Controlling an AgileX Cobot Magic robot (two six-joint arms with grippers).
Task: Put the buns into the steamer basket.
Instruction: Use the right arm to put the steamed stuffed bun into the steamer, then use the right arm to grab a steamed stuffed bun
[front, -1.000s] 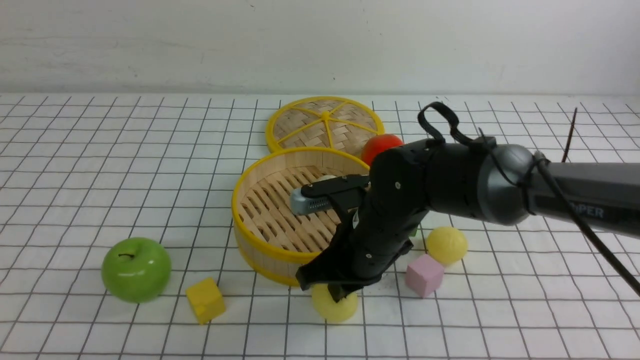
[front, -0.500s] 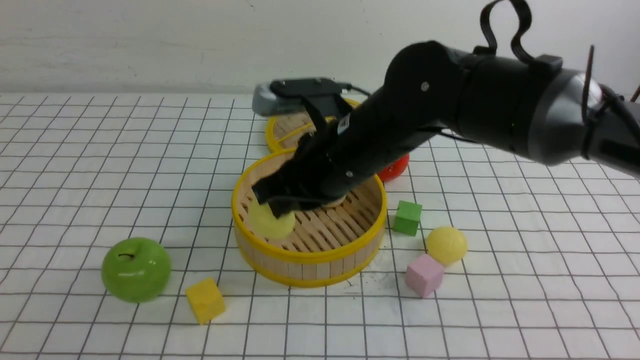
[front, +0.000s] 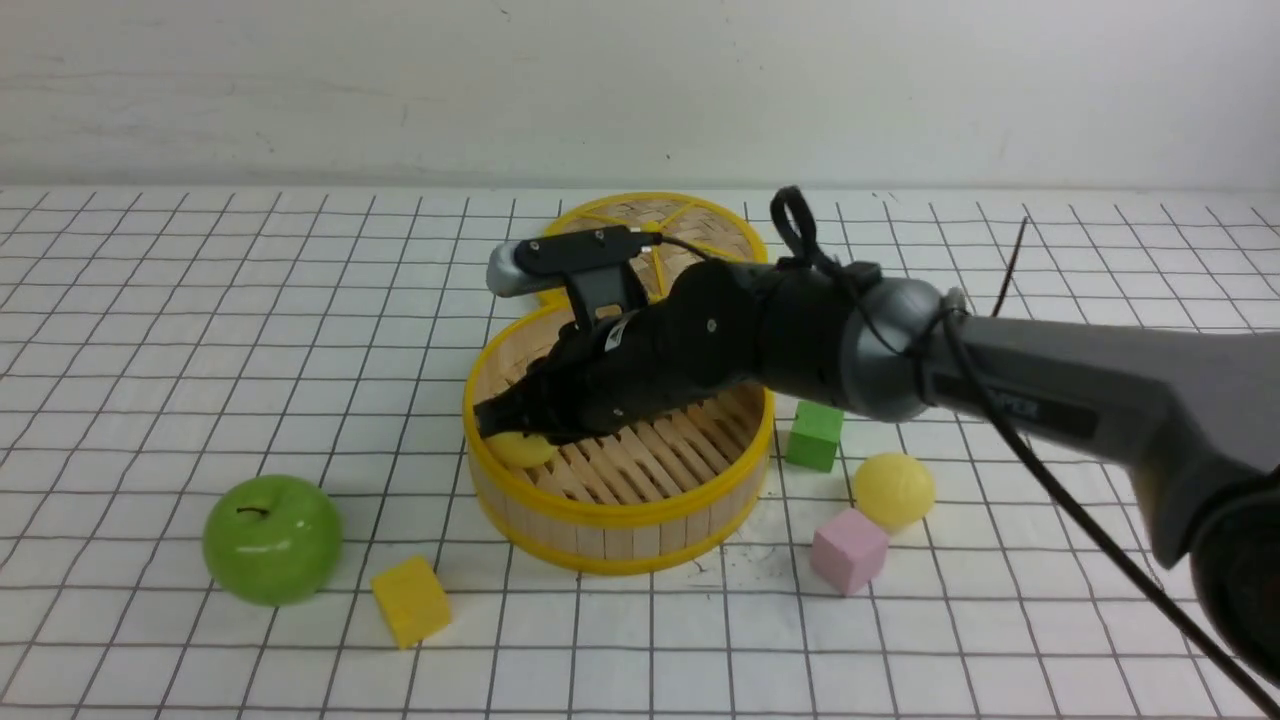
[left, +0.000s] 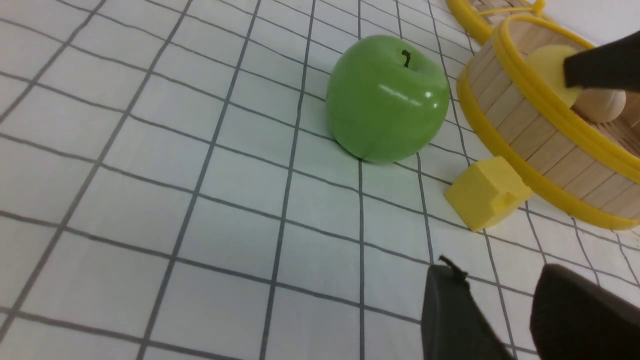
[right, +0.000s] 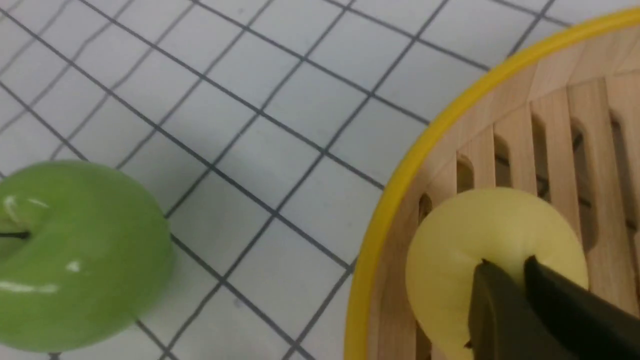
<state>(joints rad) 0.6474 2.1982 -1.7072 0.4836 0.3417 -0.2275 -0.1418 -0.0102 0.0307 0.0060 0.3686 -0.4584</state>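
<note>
Presently the right claw (front: 492, 420) is found inside the steamer basket (front: 620, 515), with its tips set on a pale yellow bun (front: 520, 450). This bun lies on the slatted floor against the basket's left inner wall. In the right wrist view the jaws are seen nearly together, with only a thin gap. Whether the bun is pinched or merely touched cannot be told. The left claw (left: 495, 285) is shown only by its own wrist camera, with its jaws apart, nothing between them, and the surface (front: 200, 350) below.

Much of the basket's middle and back is covered in the front view by the black right arm (front: 800, 330). A cream bun (left: 600, 105), hidden there, is revealed in the left wrist view, just beside the yellow one inside the basket. A second yellow bun (front: 893, 489) is left outside on the surface, to the basket's right. It is touched or nearly touched by a pink cube (front: 848, 550), and a green cube (front: 814, 435) stands near it. A glossy green apple (front: 272, 538) and a matte yellow cube (front: 410, 600) are placed to the basket's front left, clear of it. Behind the basket a flat woven lid (front: 720, 225) with a yellow rim and spokes is partly screened by the arm's wrist camera.

The basket wall is made of pale upright wooden slats between yellow rims. The buns are matte, smooth and domed, and the surface is white with a dark grid.
</note>
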